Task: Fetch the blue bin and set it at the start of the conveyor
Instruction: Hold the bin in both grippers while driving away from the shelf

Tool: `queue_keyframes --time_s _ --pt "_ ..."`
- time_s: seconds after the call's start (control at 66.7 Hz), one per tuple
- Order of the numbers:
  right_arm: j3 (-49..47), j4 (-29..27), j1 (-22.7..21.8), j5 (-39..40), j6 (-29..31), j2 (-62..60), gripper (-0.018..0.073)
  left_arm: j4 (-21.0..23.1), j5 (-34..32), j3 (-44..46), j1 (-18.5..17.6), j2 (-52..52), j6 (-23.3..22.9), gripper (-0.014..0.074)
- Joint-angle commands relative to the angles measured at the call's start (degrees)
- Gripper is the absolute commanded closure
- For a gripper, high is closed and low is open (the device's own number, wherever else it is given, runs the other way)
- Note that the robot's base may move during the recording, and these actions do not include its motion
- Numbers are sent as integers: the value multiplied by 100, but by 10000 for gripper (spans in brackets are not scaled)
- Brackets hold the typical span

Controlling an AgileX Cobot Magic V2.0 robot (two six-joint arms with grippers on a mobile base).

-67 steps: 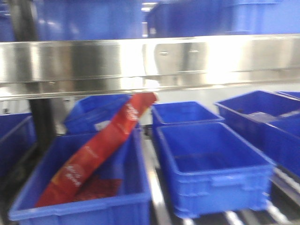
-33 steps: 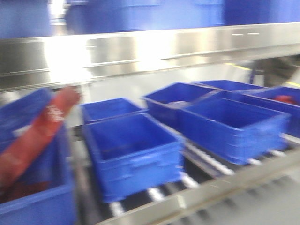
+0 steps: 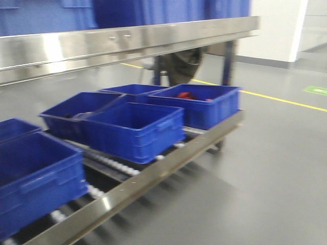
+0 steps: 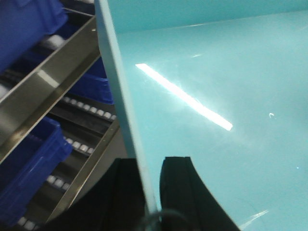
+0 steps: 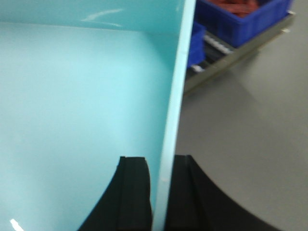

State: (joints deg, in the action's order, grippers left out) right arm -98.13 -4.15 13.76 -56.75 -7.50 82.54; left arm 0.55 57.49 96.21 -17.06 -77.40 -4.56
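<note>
Cyan bin [image 4: 216,72] hangs between my two grippers. Left gripper [image 4: 153,166] pinched tight on one wall. Right gripper [image 5: 161,163] pinched tight on wall across. Rack [image 3: 153,176] with dark bins [image 3: 135,127] close on bin's left. Grey floor [image 5: 250,120] on right.

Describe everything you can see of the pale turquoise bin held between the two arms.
The bin is pale turquoise, smooth and glossy, plastic by its look, with a bright light streak reflected on its inside. Only inner faces and the thin edges of two walls show; no contents appear there. The left arm's fingers straddle one wall and the right arm's fingers the opposite one, both shut on it. It hangs above the grey floor, beside a steel rack of dark blue bins.
</note>
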Motion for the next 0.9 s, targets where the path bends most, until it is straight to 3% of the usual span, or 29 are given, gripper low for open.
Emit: queue_keyframes --time_s 0.0,0.885 --pt "-52 91 -40 241 89 -93 711 21 -189 49 -30 93 128 707" --pt "-52 91 -40 241 89 -93 711 21 -189 49 -30 93 128 707"
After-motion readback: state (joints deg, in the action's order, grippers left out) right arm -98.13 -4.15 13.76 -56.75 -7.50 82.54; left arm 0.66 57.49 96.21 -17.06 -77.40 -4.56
